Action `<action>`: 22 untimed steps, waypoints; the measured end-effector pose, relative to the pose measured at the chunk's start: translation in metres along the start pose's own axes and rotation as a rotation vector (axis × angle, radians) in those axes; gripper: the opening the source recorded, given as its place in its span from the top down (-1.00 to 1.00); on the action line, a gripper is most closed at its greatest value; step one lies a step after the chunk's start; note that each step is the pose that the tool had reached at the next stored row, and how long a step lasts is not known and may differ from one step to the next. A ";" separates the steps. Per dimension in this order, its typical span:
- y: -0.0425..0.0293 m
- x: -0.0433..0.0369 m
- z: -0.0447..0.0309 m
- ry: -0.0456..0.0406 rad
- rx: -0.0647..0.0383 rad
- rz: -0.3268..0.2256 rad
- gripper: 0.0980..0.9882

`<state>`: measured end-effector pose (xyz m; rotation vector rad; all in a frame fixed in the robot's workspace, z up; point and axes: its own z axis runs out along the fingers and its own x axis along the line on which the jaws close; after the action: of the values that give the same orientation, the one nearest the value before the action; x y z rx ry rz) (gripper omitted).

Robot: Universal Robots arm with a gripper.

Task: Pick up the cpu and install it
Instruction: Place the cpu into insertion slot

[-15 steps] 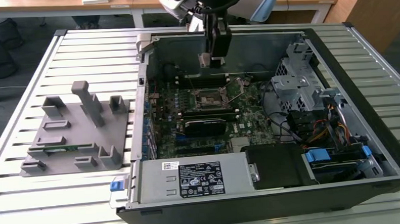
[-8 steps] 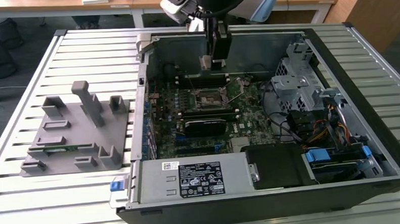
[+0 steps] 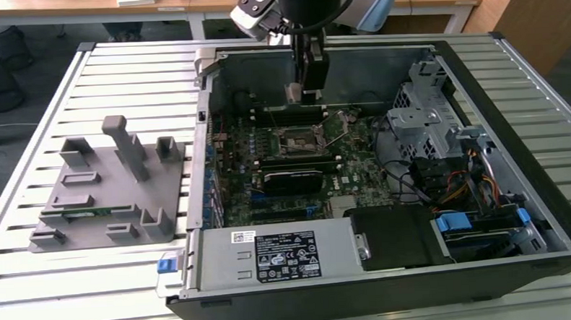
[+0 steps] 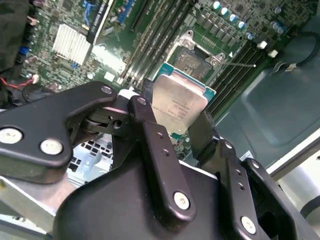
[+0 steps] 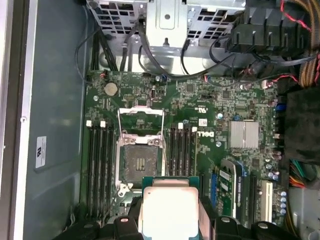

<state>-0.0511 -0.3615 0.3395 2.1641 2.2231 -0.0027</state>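
Second wrist view: jaws clamped on the cpu [image 4: 179,102], a black finger [image 4: 155,142] on each edge, silver top showing.
First wrist view: cpu held in the air above the board [image 5: 200,100], near the socket [image 5: 141,161] but not in it; socket lid open.
Exterior view: arm [image 3: 310,58] reaches down into the open case [image 3: 512,63].
Tabletop [image 3: 118,73]: grey fixture [image 3: 113,189] sits beside the case, on the exterior view's left.

black claw [image 4: 175,117], silver screws [image 4: 181,200]
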 end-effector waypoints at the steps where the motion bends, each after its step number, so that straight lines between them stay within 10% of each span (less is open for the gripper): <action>1: 0.0003 0.0020 0.0012 0.0001 0.000 -0.001 0.03; 22: 0.0073 0.0205 0.0389 0.0006 -0.001 -0.025 0.03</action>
<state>-0.0434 -0.3419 0.3002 2.1361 2.2497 -0.0019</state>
